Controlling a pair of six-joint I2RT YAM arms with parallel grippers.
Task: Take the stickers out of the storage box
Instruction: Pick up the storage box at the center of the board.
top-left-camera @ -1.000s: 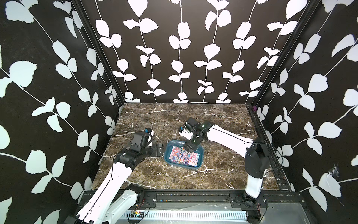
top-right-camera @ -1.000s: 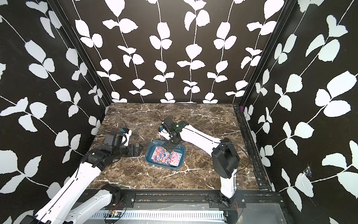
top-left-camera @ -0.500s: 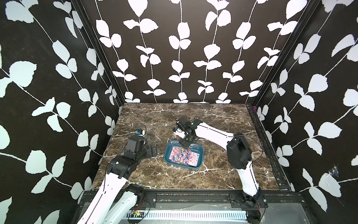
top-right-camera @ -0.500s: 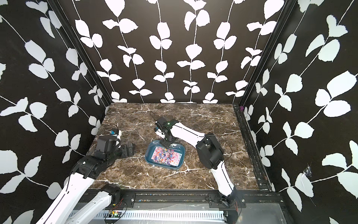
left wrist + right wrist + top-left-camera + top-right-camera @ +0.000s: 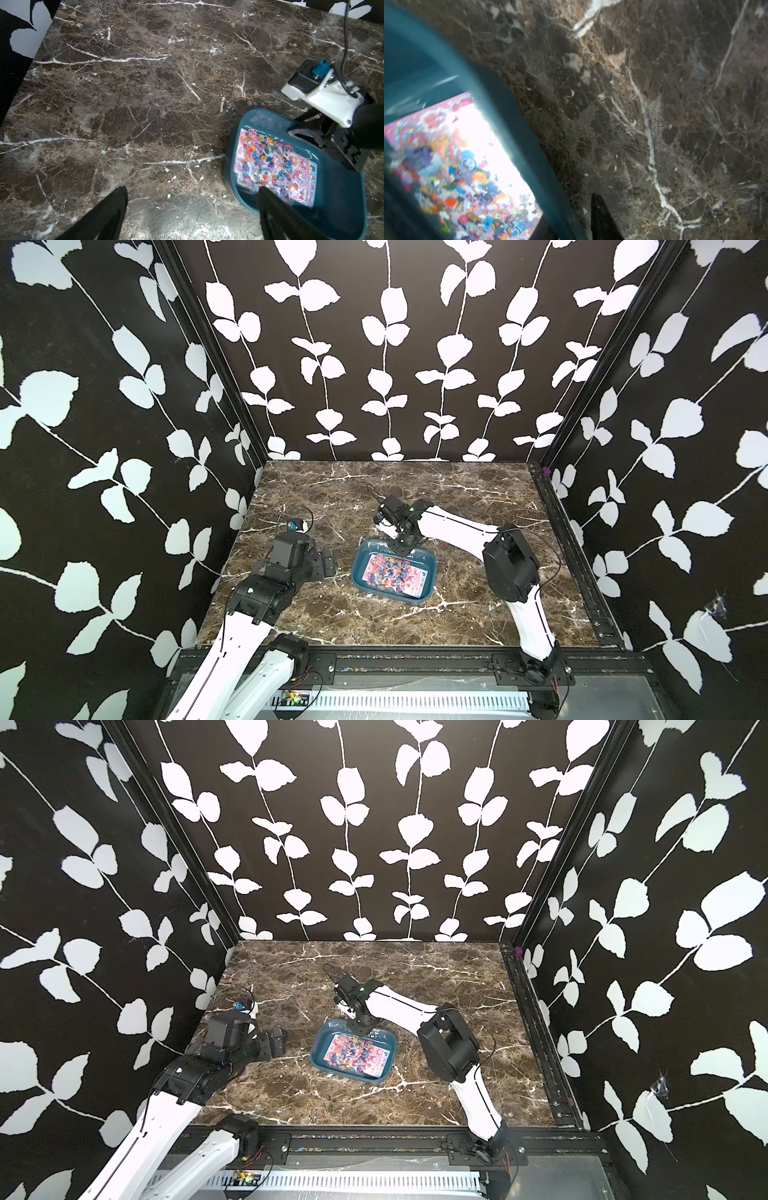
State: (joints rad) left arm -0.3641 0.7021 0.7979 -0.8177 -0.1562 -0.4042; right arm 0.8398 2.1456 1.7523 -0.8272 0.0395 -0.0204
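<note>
The stickers lay flat inside the storage box. The top sheet was clear, crowded with tiny multicoloured stickers, and a pink sheet showed beneath it. The storage box sat on the marble table, about mid-width and somewhat toward the near edge. The right gripper pointed down at the far rim of the box. In the right wrist view its jaws stood either side of that rim, narrowly spaced; whether they clamped it could not be told. The left gripper stood just left of the box, apart from it, jaws spread wide and holding nothing.
</note>
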